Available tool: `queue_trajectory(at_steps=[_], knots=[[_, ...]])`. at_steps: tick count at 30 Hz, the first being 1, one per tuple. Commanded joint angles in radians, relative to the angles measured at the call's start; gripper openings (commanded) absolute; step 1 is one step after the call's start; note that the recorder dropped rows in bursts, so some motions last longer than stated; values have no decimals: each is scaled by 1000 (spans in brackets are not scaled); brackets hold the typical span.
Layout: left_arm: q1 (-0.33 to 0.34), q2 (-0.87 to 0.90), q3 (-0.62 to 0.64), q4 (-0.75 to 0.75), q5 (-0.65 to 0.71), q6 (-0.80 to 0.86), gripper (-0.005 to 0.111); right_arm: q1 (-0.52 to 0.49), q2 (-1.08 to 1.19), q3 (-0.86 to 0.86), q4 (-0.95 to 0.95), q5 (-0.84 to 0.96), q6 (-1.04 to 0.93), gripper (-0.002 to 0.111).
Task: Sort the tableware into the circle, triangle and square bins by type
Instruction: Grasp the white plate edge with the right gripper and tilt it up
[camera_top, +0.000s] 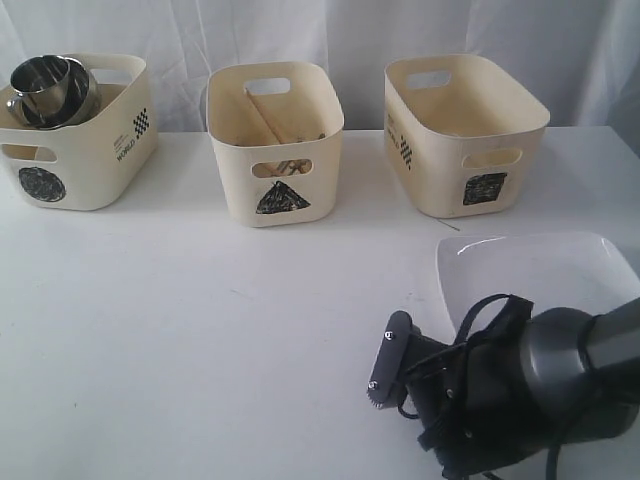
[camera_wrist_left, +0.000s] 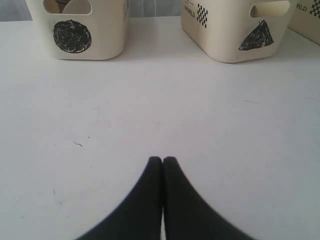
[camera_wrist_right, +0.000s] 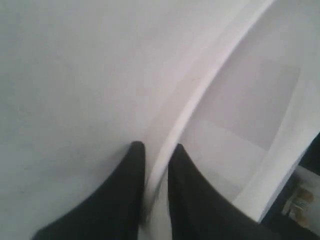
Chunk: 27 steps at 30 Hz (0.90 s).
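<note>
The large white square plate (camera_top: 545, 268) lies on the table at the front right, below the square bin (camera_top: 440, 150). My right arm (camera_top: 520, 385) covers its near edge. In the right wrist view my right gripper (camera_wrist_right: 156, 148) straddles the plate's rim (camera_wrist_right: 200, 95), one finger on each side and close against it. The circle bin (camera_top: 95, 160) at the left holds steel mugs and bowls (camera_top: 50, 90). Wooden chopsticks (camera_top: 268, 118) stand in the triangle bin (camera_top: 235, 175). My left gripper (camera_wrist_left: 162, 160) is shut and empty over bare table, facing the circle bin (camera_wrist_left: 107, 30) and the triangle bin (camera_wrist_left: 220, 40).
The three bins stand in a row along the back of the white table (camera_top: 200, 330), in front of a white curtain. The right arm's black wrist and cables fill the front right corner.
</note>
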Motion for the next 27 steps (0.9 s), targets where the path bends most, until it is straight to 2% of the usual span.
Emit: queue_trajectory(at_steps=[1,9,15,18,21,27], knots=[[-4,-4,5,-5,-3,-1,0,38,-92,22,218,-185,-19,0],[-4,-4,5,-5,-3,-1,0,172,-424,22,224,-123,-19,0],[-4,-4,5,-5,-3,-1,0,179,-729,22,225,-49,-25,0],[-4,-4,5,-5,-3,-1,0,179,-862,18,284,-53,-138,0],[-4,-4,5,-5,-3,-1,0,179,-932,11,311,-68,-209,0],[-4,-4,5,-5,-3,-1,0,247,-949,-78,267,-66,-351,0]])
